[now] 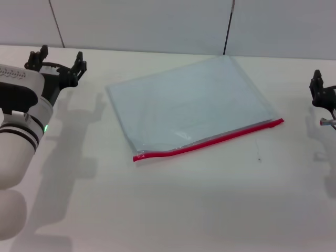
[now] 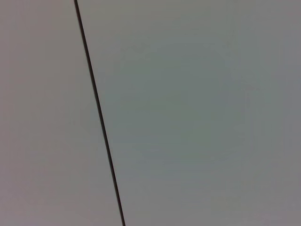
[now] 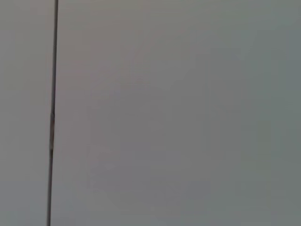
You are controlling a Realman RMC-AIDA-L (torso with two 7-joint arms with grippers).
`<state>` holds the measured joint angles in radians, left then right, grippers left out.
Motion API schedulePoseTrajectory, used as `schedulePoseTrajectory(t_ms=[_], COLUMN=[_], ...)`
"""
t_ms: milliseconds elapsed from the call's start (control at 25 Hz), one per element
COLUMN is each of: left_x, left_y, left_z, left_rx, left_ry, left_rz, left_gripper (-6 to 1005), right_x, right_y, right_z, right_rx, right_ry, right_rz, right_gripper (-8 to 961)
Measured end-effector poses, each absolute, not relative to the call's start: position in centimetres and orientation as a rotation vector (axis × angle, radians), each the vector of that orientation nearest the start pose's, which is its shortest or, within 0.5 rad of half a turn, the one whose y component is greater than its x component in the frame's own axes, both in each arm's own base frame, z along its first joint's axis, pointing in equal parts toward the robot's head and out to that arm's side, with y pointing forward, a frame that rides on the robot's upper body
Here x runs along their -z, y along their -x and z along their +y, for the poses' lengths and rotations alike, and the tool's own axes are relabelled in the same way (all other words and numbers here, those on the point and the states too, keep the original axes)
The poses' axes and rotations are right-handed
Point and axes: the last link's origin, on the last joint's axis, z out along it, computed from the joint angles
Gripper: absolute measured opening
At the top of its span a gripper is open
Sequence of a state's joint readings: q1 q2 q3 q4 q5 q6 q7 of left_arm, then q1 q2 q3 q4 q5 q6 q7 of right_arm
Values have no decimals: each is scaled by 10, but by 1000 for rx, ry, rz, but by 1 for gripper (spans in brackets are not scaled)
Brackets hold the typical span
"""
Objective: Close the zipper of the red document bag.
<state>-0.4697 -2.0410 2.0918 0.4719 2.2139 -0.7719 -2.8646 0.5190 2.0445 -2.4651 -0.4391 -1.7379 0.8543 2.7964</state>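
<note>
Stretching across the whole head view, a white bench [image 1: 173, 210] carries everything, with a pale panelled wall [image 1: 157, 23] behind it at 12 o'clock. Both wrist views show only that grey wall, crossed by one thin dark seam [image 2: 99, 113].

The red document bag [image 1: 189, 105], a large flat pouch of translucent blue-grey plastic, lies at the centre of the bench, turned so its long edges slope upward toward 3 o'clock. Nothing touches it.

The white left arm [image 1: 18, 136] fills the 8 to 9 o'clock side. Its left gripper [image 1: 58, 59] hangs at about 10 o'clock, well apart from the bag, with its dark fingers spread wide and holding nothing.

The zipper [image 1: 210, 140], a thin bright red strip, runs along the bag's near long edge from about 7 o'clock to 3 o'clock. Its slider is too small to pick out.

The right gripper [image 1: 320, 92] sits at the 3 o'clock edge, apart from the bag; its fingers are partly open.
</note>
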Motion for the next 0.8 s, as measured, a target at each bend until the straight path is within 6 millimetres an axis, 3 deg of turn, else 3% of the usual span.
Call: schedulePoseTrajectory(t_ms=[800], left_x=[19], left_y=[291], left_z=[394], left_rx=[472], left_ry=[1603], left_rz=[-536], left_gripper=[845], right_x=[43], right_y=[-296], right_z=[372], right_rx=[-477], right_ry=[1583], right_rz=[644], right_gripper=[527])
